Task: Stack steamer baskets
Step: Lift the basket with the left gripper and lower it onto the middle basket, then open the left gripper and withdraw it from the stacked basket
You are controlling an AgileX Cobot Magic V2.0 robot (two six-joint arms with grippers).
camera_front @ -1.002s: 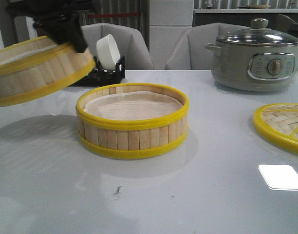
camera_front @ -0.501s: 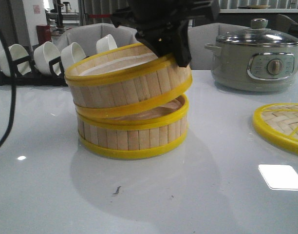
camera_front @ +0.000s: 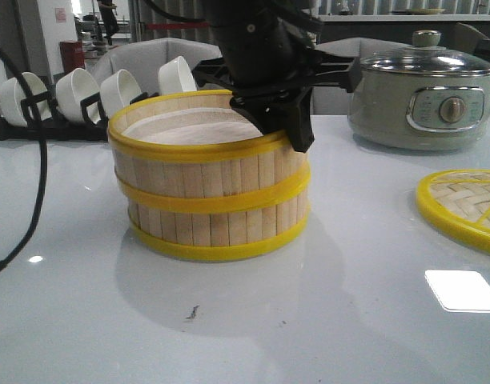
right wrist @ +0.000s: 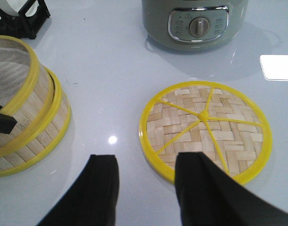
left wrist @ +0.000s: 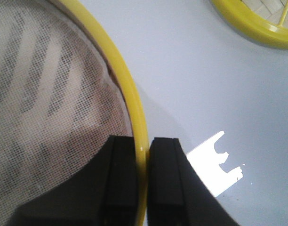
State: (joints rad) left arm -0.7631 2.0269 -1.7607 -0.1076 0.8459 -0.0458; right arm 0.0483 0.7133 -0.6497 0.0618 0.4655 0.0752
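Two steamer baskets stand as one stack at the table's middle. The upper basket [camera_front: 205,172] sits on the lower basket [camera_front: 213,228], nearly level. My left gripper [camera_front: 291,132] reaches down from above and is shut on the upper basket's yellow top rim at its right side. In the left wrist view the gripper [left wrist: 142,141] has one finger inside over the mesh liner and one outside, pinching the rim [left wrist: 130,94]. My right gripper [right wrist: 148,160] is open and empty, above bare table between the stack [right wrist: 31,117] and the lid.
The flat woven lid [camera_front: 465,208] lies at the right, also in the right wrist view [right wrist: 205,132]. A grey-green electric pot [camera_front: 425,96] stands at the back right. A black rack of white bowls [camera_front: 69,100] stands at the back left. A black cable [camera_front: 37,184] hangs at the left.
My left gripper carried the upper basket from the far left over the lower one, then lowered it from a tilted pose until it sits on the lower basket.
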